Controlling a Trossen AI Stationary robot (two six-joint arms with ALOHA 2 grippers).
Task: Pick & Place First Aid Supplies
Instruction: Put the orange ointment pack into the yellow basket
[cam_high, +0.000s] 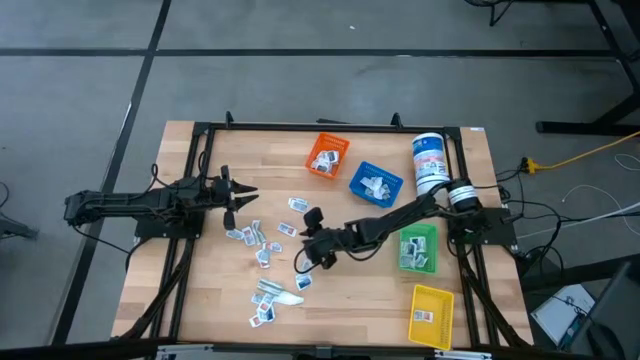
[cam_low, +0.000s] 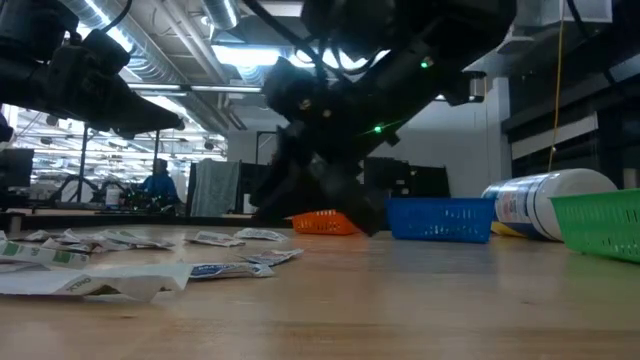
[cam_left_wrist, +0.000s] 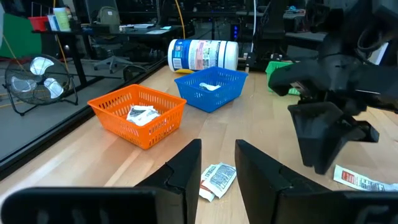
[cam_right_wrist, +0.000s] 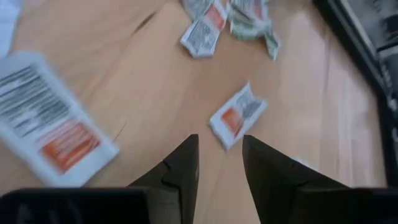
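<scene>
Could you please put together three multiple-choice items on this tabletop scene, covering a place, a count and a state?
1. Where does the white canister lie?
A. Inside the yellow bin
B. On its side at the table's far edge, beside the blue bin
C. Upright among the loose packets

2. How many coloured bins are on the table?
A. Two
B. Six
C. Four

3. What is the state of the right gripper?
A. Open and empty, above a loose packet
B. Shut on the canister
C. Resting inside the green bin

Answers:
1 B: the left wrist view shows it lying on its side behind the blue bin.
2 C: the high view shows the orange bin, blue bin, green bin and yellow bin.
3 A: the right wrist view shows a gap between its fingers, with nothing held.
</scene>
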